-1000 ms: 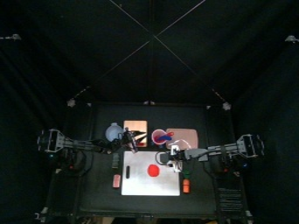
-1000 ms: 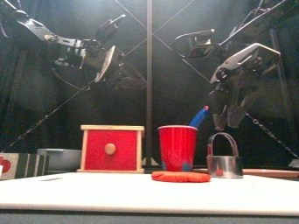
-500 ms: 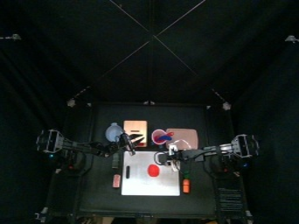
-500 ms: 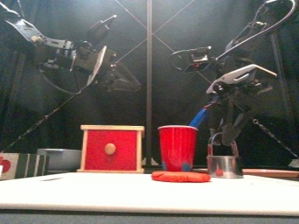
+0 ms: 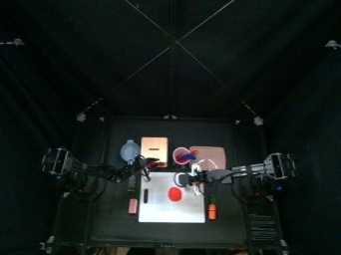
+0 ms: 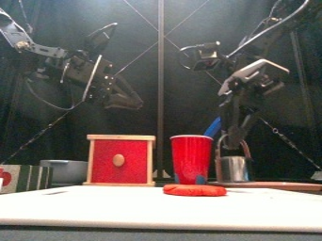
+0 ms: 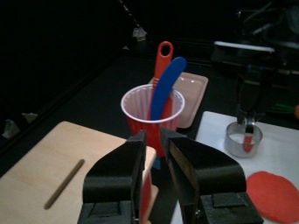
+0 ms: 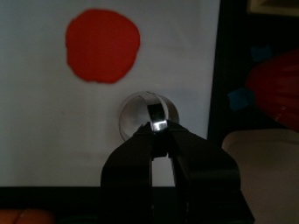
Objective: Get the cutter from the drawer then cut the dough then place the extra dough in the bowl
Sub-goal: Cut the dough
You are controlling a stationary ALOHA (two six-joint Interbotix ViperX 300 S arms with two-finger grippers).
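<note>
Gripping the wire handle of the cutter (image 8: 151, 111), the right gripper (image 8: 162, 133) is seen with its jaws closed on it. The cutter is held upright over the white board (image 8: 47, 131), near the board's right edge and beside the red dough (image 8: 103, 45), apart from it; whether its rim touches the board cannot be told. The left gripper (image 7: 156, 142) is raised high over the table's left side, its jaws drawn almost together on nothing. The box (image 6: 120, 160) is seen with its red drawer closed, beside the cup (image 6: 191, 158).
</note>
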